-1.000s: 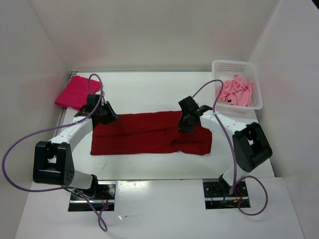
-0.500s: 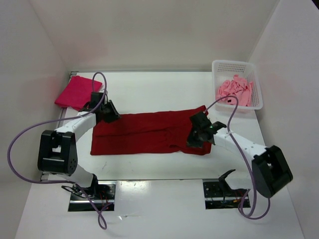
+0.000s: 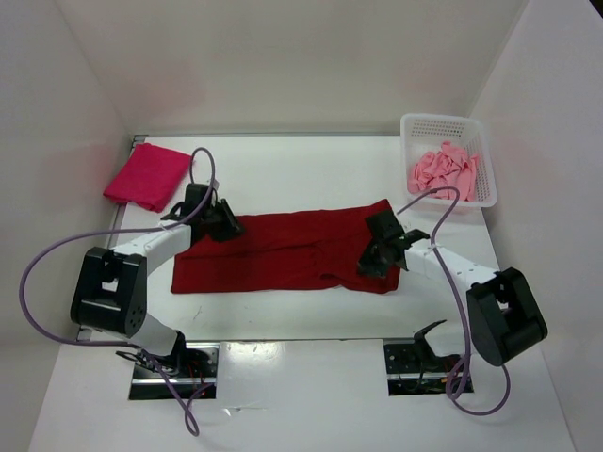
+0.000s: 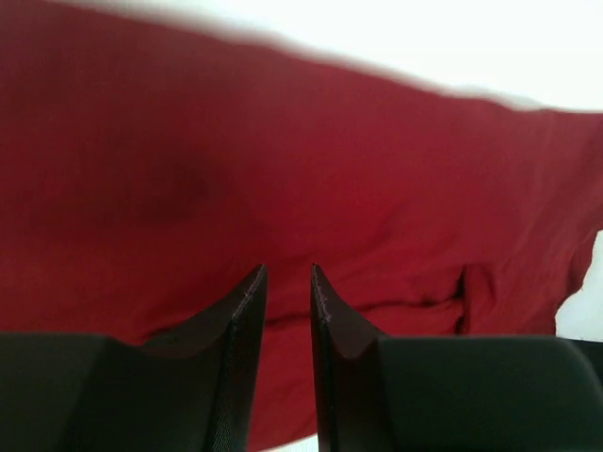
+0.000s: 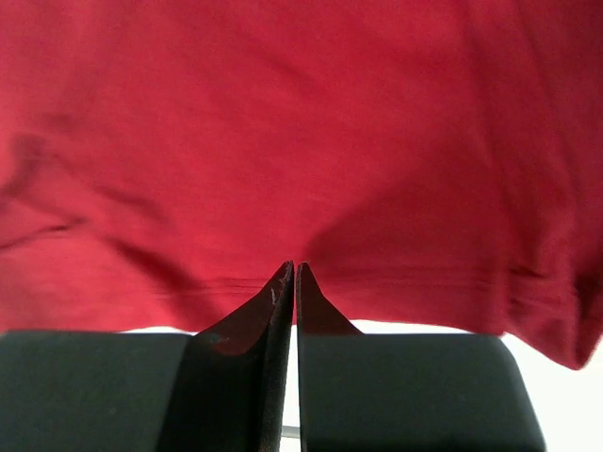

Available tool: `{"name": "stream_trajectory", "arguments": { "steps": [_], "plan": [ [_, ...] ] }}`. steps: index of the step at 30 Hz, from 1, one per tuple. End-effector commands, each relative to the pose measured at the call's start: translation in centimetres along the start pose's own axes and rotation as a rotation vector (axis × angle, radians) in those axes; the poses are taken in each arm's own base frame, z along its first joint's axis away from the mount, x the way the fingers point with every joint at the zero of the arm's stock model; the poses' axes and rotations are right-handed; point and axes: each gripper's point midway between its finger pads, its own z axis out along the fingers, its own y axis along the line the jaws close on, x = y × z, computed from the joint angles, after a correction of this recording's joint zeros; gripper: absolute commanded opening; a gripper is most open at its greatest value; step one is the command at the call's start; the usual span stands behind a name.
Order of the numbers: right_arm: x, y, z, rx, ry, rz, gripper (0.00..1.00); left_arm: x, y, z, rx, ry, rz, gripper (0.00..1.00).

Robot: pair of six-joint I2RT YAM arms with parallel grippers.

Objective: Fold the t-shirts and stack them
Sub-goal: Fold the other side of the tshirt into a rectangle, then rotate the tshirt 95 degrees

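Note:
The darker red t-shirt [image 3: 283,252] lies folded lengthwise across the middle of the table, and it fills the left wrist view [image 4: 377,179] and the right wrist view [image 5: 283,122]. My left gripper [image 3: 229,228] hovers over its upper left part with a narrow gap between the jaws and nothing in them [image 4: 288,268]. My right gripper [image 3: 371,263] is over the shirt's right end, shut and empty, its tips above the hem [image 5: 294,266]. The crimson-magenta t-shirt [image 3: 146,176] lies folded at the far left. The light pink t-shirt [image 3: 445,172] lies crumpled in the basket.
The white perforated basket [image 3: 435,122] stands at the far right corner. White walls close in the table on the left, back and right. Purple cables loop from both arms over the table's near part.
My left gripper has moved right from the shirt's upper left corner onto the cloth. My right gripper has moved from the shirt's top edge down to its right end, whose upper corner now points up.

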Motion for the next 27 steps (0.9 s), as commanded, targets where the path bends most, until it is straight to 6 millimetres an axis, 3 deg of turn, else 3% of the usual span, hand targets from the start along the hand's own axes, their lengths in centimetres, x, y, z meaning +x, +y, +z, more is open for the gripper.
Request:
{"name": "stream_trajectory", "arguments": {
  "steps": [1,4,7,9,10,11,14,15,17,22,23,27],
  "plan": [
    [-0.2,0.2,-0.1,-0.041,-0.033,0.061,0.08,2.0,-0.4,-0.5,0.056,0.028,-0.092,0.32],
    [-0.1,0.1,-0.3,-0.040,-0.033,0.052,0.08,3.2,0.0,-0.7,0.050,0.045,-0.120,0.32],
    [-1.5,2.2,-1.3,-0.073,-0.053,0.020,0.08,4.1,1.7,-0.7,-0.018,0.041,-0.140,0.35],
    [-3.6,4.4,-2.2,-0.106,-0.108,0.009,0.08,3.6,2.4,-0.8,-0.049,0.017,-0.156,0.35],
    [-4.2,4.9,-2.3,-0.109,-0.121,0.010,0.08,4.5,3.7,-0.8,-0.079,0.037,-0.174,0.35],
    [-5.1,6.3,-2.6,-0.138,-0.141,0.000,0.08,4.0,4.9,-0.9,-0.099,0.019,-0.220,0.35],
    [-5.9,7.3,0.1,-0.121,-0.126,-0.003,0.08,4.4,8.0,-0.9,-0.161,0.033,-0.297,0.35],
    [-5.6,6.8,1.8,-0.084,-0.101,-0.004,0.08,4.2,8.2,-1.0,-0.159,0.032,-0.308,0.35],
    [-5.9,7.1,3.2,-0.082,-0.100,-0.013,0.08,3.3,8.3,-1.7,-0.153,0.000,-0.320,0.35],
    [-6.2,7.9,7.3,-0.048,-0.066,-0.015,0.04,-0.9,4.6,-4.5,-0.053,-0.078,-0.192,0.35],
    [-6.6,8.6,7.7,-0.059,-0.073,-0.014,0.04,-2.7,2.7,-5.3,0.003,-0.111,-0.151,0.35],
    [-7.3,10.4,10.1,-0.067,-0.048,-0.016,0.04,-2.9,-1.5,-5.9,0.100,-0.059,-0.015,0.31]
  ]
}}
